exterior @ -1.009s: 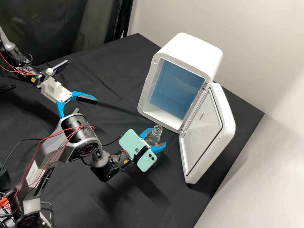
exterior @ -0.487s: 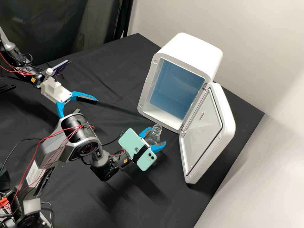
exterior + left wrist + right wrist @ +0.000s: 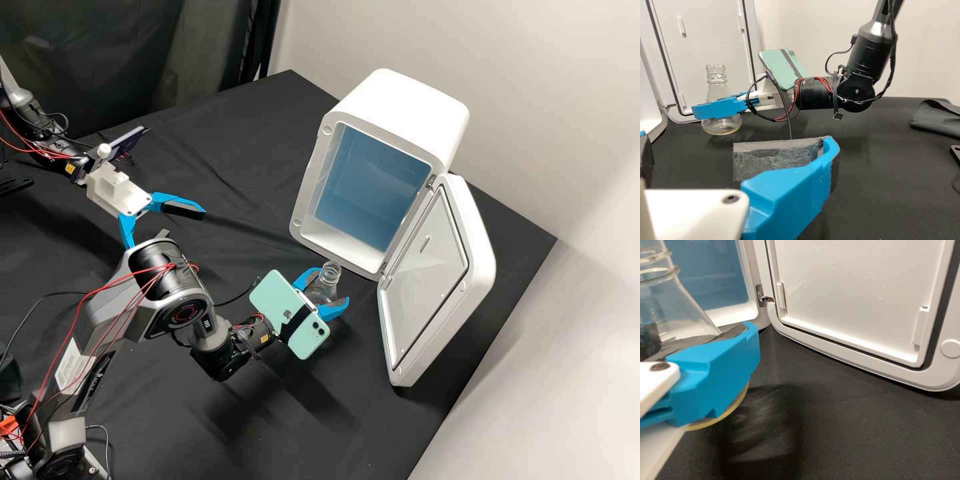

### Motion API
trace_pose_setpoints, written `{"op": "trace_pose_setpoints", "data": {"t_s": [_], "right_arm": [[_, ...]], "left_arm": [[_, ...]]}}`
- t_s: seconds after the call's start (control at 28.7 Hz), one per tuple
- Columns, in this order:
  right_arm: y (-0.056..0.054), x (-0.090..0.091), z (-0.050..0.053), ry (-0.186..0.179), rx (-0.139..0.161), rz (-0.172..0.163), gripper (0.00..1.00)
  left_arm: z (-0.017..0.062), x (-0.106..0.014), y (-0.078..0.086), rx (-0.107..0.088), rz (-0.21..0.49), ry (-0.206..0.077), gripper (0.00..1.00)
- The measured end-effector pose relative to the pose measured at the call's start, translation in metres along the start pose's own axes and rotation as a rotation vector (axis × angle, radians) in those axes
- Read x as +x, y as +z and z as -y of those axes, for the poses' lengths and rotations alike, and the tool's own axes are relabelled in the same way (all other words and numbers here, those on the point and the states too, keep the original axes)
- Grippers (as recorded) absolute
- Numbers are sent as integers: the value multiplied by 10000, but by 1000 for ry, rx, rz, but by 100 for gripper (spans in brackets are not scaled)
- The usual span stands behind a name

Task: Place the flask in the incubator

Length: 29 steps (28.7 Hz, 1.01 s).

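Gripping the flask [image 3: 331,271] low around its cone, the right claw [image 3: 328,290] sits just in front of the incubator [image 3: 400,110], at the corner where the lower sill meets the hinges. Both blue fingers press against the glass, one on each side, so I take the hold as made. The flask stands upright with its open neck up, outside the chamber and close to the sill. Its base is on the worktop [image 3: 233,147] or barely off it, and I cannot tell which from where I look. The incubator's door [image 3: 433,267] is swung fully aside, leaving the blue chamber open towards the flask.

The left claw [image 3: 163,227] hangs well away from the incubator, fingers spread and holding nothing.

To my eye the pickup is finished and the carry is what's in hand. The next move calls for a lift high enough to clear the sill, then a straight push into the chamber with the flask kept level. The wrist carries a green phone [image 3: 290,323], which needs room past the incubator's frame and the door's edge. Only once the base rests on the chamber floor should the fingers let go.
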Motion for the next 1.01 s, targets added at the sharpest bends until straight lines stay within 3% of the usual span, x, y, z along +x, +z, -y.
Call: {"op": "trace_pose_setpoints", "data": {"t_s": [1.01], "right_arm": [[-16, 3, 18, -5, 11, -5, 0]], "left_arm": [[-2, -1, 1, 0, 0, 1, 100]]}}
